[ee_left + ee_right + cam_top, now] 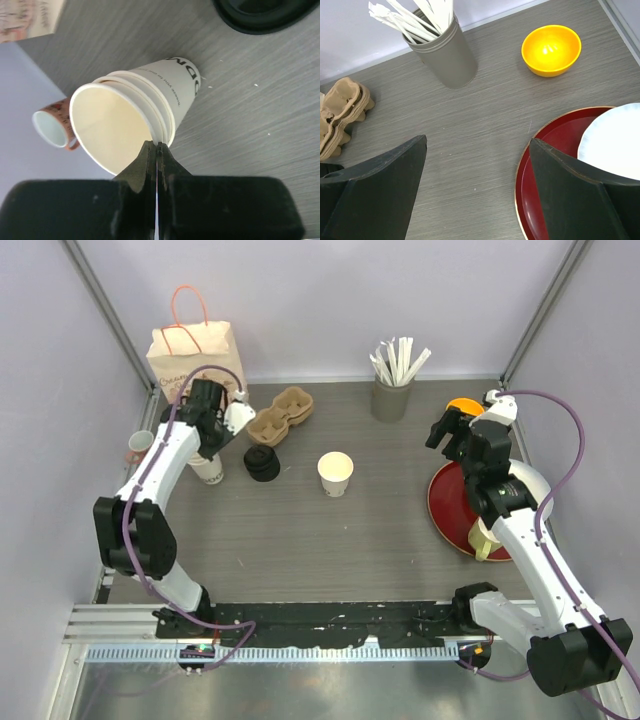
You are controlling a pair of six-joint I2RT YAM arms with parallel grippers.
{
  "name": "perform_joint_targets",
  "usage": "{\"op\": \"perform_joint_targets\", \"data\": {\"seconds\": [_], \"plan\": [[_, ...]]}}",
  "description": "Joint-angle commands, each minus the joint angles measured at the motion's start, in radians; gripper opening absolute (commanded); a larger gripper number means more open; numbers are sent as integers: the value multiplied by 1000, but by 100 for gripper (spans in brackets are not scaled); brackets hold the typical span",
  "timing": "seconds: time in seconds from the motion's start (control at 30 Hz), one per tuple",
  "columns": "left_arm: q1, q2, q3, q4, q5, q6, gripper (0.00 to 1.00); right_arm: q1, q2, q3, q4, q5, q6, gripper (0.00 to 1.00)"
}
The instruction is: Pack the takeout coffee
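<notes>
Takeout coffee cup (pixel 335 474) stands upright with no lid on, just right of the black lid stack (pixel 262 462). Left gripper (pixel 157 150) is clenched tight on the rim of the nested cups (pixel 150 100) left of those lids. Right gripper (pixel 477 143) gapes wide and empty, well right of the lids, over the red plate (pixel 560 132).

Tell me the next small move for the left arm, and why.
Probably set down the nested cup stack and swing the left tool, open, to the black lids beside it: the takeout coffee stands lidless mid-table, and that tool is shut, holding the stack's rim.
</notes>
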Motion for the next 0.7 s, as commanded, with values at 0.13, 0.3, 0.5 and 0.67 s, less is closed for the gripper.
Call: {"op": "perform_joint_targets", "data": {"seconds": [0.13, 0.3, 0.5, 0.67], "plan": [[21, -42, 181, 18, -7, -43, 0, -3, -3, 5, 46, -11, 15, 89], [21, -60, 122, -28, 41, -45, 0, -2, -10, 1, 47, -6, 14, 89], [4, -85, 124, -126, 134, -116, 0, 10, 68, 18, 159, -294, 81, 80], [-8, -91, 117, -157, 68, -146, 0, 154, 335, 175, 215, -394, 250, 75]]}}
